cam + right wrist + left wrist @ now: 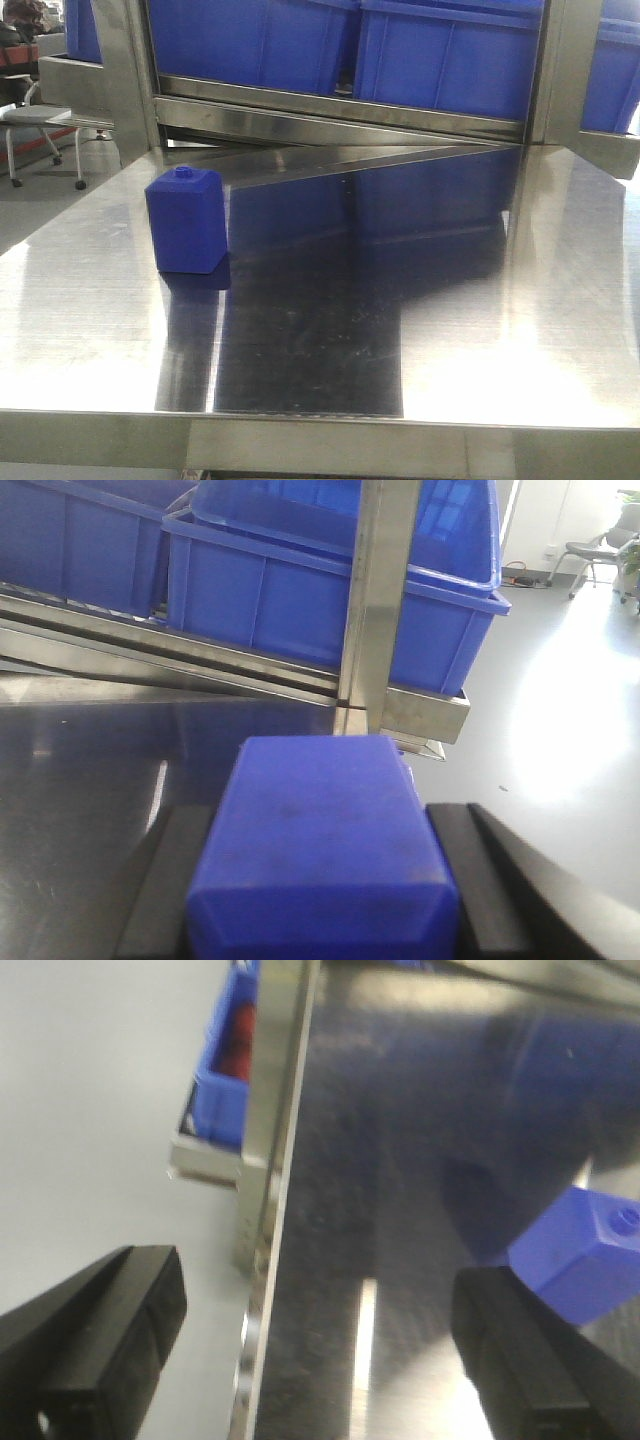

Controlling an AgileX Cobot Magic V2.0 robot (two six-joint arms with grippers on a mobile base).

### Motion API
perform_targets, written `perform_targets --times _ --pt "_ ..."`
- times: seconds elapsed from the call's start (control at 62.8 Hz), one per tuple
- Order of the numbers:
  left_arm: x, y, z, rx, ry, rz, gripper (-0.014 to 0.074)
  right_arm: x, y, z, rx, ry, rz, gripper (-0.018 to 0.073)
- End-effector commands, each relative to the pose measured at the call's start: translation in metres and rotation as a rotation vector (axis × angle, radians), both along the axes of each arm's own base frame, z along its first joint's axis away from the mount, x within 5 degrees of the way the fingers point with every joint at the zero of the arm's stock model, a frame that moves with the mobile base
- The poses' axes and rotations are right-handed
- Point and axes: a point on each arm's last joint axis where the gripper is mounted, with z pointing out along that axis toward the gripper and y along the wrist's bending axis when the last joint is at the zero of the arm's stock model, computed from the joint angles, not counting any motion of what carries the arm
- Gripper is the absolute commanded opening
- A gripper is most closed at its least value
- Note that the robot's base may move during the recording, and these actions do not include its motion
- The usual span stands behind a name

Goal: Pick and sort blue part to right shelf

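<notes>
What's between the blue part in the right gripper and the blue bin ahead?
In the right wrist view, the shelf's steel upright stands before the blue bin, beyond the blue part; otherwise bare tabletop.

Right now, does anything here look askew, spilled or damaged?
Nothing stands out. The studded block stands upright on the table, and the right gripper holds the blue part squarely.
</notes>
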Motion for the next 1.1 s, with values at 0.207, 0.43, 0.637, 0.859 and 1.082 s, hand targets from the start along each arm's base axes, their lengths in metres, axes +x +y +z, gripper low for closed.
perform_targets --times 0.207,0.43,0.637,0.859,1.082 --pt "0.052 -0.039 0.039 -0.005 0.134 -0.153 0.0631 -0.001 0.001 0.018 -0.021 -0.116 0.01 0.0387" --pt "0.081 -0.076 0.043 0.065 0.247 -0.283 0.0631 -0.001 0.001 0.018 -0.021 -0.116 0.01 0.0387" --pt "0.106 -0.102 0.043 0.09 0.36 -0.321 0.0631 -0.001 0.001 0.018 -0.021 -0.116 0.01 0.0387" --pt "0.123 -0.121 0.049 0.126 0.441 -0.283 0.0631 -0.001 0.001 0.018 -0.021 -0.116 0.01 0.0387" --pt "0.137 -0.142 0.047 0.113 0.565 -0.253 0.063 -0.001 0.001 0.018 -0.021 -0.116 0.01 0.0387"
